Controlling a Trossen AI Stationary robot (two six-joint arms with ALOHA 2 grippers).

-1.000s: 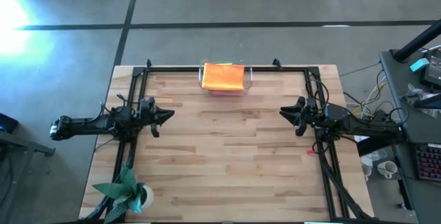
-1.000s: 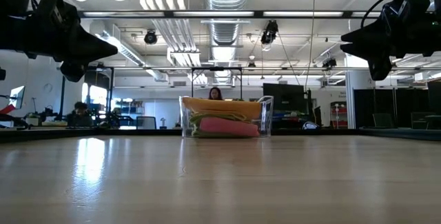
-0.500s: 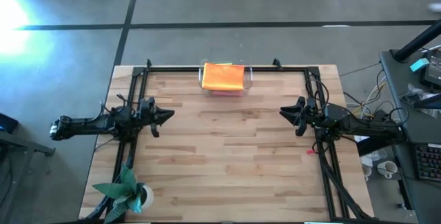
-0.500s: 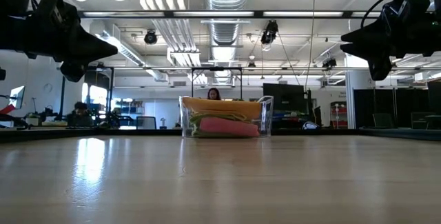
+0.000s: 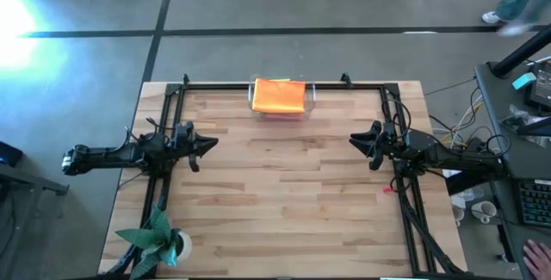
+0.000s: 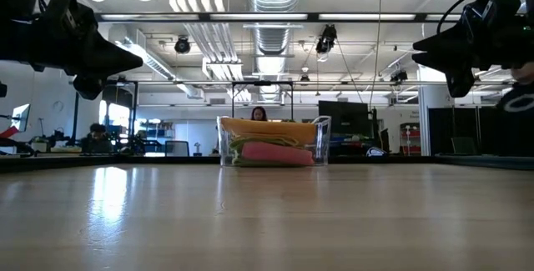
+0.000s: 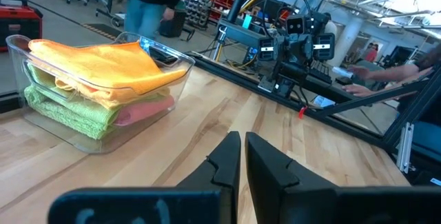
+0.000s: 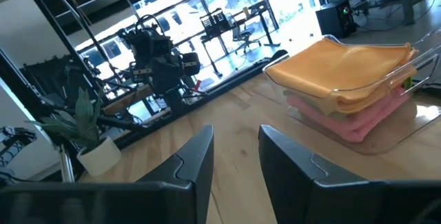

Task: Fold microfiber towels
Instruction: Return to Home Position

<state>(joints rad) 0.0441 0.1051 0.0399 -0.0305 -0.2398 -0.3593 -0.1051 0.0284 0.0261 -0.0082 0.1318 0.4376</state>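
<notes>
Filling clear bin [image 5: 312, 96], plush folded towels [image 5: 279, 96]

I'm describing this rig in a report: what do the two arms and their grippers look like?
The left arm and right arm are black, slim and jointed. The left gripper and right gripper each end in two matte dark fingers, angular and tapering to wedge tips. The right arm carries pale stickers on its housings.

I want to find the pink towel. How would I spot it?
On the wooden table, find the clear plastic bin at the middle of its far edge. Inside, a folded stack has an orange towel on top. The pink towel lies at the bottom beside a green towel, the only pink thing.
</notes>
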